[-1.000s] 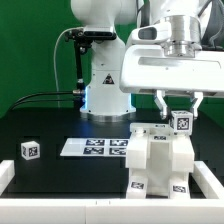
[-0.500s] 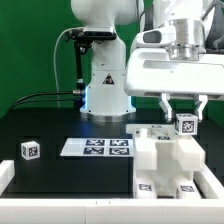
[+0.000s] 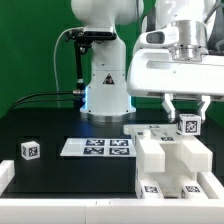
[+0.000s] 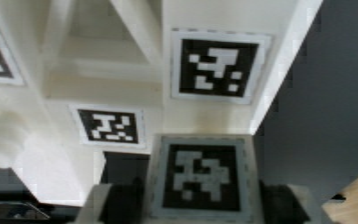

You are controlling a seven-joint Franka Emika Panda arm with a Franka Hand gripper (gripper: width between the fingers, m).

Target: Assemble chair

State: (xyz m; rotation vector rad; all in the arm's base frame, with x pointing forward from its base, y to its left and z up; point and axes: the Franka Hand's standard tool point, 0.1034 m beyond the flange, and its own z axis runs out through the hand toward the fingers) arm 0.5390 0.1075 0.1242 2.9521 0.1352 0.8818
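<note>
Tool (image 3: 187,122) shifted right; wrist view shows block (image 4: 197,175) gripped.

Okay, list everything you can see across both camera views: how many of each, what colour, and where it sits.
chair assembly: one, white with black-and-white tags, on the table at the exterior view's right
small tagged block: one, white, held over the chair assembly
loose cube: one, white with a tag, on the table at the exterior view's left
marker board: one, white, flat mid-table
table: one, black
backdrop: one, green, behind
robot arm: one, white, rear centre
gripper: one, closed on the small tagged block
</note>
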